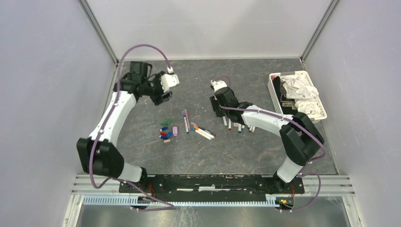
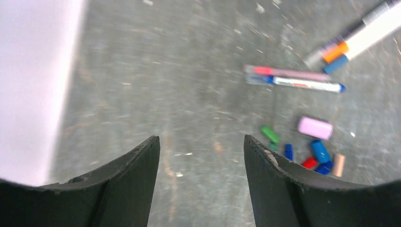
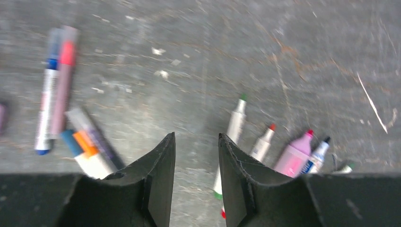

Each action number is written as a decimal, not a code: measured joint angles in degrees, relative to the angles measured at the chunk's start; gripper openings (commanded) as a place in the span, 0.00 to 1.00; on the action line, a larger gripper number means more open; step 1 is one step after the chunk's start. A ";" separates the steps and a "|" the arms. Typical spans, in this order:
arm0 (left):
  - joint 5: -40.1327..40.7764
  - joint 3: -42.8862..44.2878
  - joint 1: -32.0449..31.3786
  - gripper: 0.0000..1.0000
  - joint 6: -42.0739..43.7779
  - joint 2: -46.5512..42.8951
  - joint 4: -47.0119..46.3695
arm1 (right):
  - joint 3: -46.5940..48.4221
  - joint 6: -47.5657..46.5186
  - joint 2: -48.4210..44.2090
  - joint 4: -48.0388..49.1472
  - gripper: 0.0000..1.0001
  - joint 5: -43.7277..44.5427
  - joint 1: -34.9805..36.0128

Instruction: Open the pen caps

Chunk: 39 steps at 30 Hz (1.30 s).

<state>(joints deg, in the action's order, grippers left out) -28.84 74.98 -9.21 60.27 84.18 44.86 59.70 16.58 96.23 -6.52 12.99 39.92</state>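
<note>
The pen caps [image 1: 166, 132] lie loose in a small cluster on the grey table, left of centre; the left wrist view shows them as green [image 2: 270, 134], pink [image 2: 315, 127], blue [image 2: 320, 151] and red [image 2: 309, 162]. My left gripper [image 1: 163, 98] [image 2: 201, 138] hangs open above bare table behind the cluster, holding nothing. My right gripper [image 1: 218, 111] [image 3: 196, 135] is open too, over bare table. Uncapped pens [image 1: 239, 126] [image 3: 263, 142] lie in a row just right of it. Capped pens [image 1: 186, 121] [image 3: 53, 90] lie between the two grippers.
A white plastic basket [image 1: 272, 88] of white cloth stands at the back right. Grey walls close in the table on the left, back and right. More pens [image 1: 203, 131] lie diagonally near the table's middle.
</note>
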 measured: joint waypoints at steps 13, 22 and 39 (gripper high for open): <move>-4.68 4.35 1.44 1.00 -6.45 -12.00 -0.11 | 23.50 -3.89 15.89 -3.96 0.45 -7.80 6.86; -1.18 -0.90 2.97 1.00 -20.52 -11.23 -7.39 | 27.65 -4.63 25.16 -9.46 0.42 -9.75 8.74; 0.39 -1.09 3.52 1.00 -24.00 -13.09 -9.03 | 29.49 -3.54 26.51 -10.64 0.35 -8.92 9.20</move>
<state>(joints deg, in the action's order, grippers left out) -28.45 73.89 -5.69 36.27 71.09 35.83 89.19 13.04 122.74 -17.17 4.08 49.12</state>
